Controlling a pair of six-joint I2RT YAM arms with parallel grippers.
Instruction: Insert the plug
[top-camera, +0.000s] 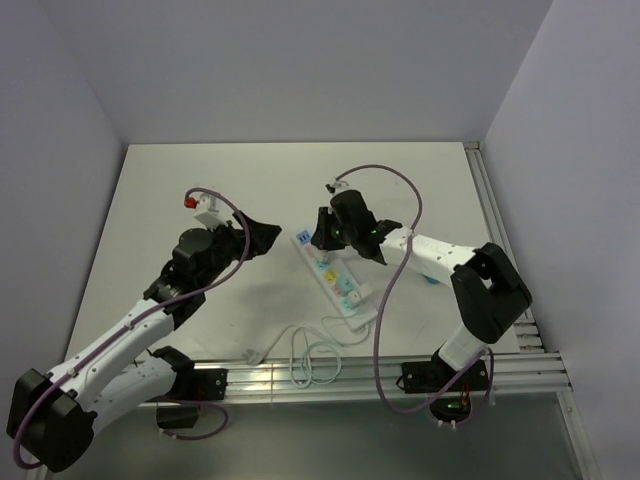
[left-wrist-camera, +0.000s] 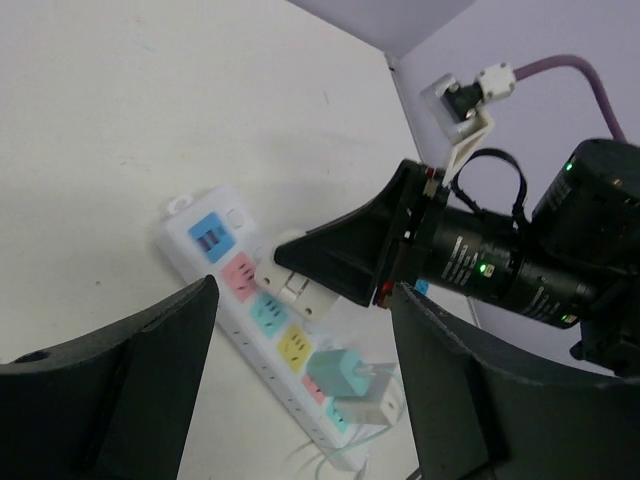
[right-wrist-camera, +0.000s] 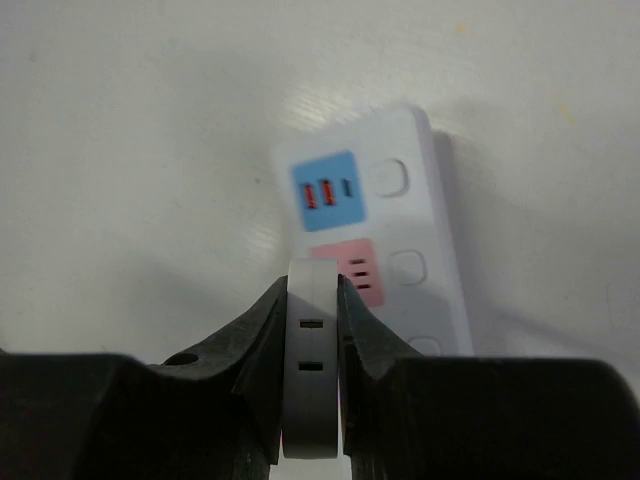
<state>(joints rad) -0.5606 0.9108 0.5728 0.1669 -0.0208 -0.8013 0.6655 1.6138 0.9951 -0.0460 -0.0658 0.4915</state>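
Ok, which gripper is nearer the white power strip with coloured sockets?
Right. The right gripper holds a white plug just above the power strip's far end; the open left gripper sits off to its left.

I log two arms, left arm (top-camera: 110, 350) and right arm (top-camera: 435, 255): white link shells, black joints, purple cables (top-camera: 376, 340), black wedge fingers (left-wrist-camera: 110, 390), green status light (left-wrist-camera: 481, 268).

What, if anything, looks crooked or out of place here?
Nothing looks damaged or spilled. The power strip lies diagonally, its white cord loosely looped at the near edge. The right gripper holds a white plug over it, not yet seated.
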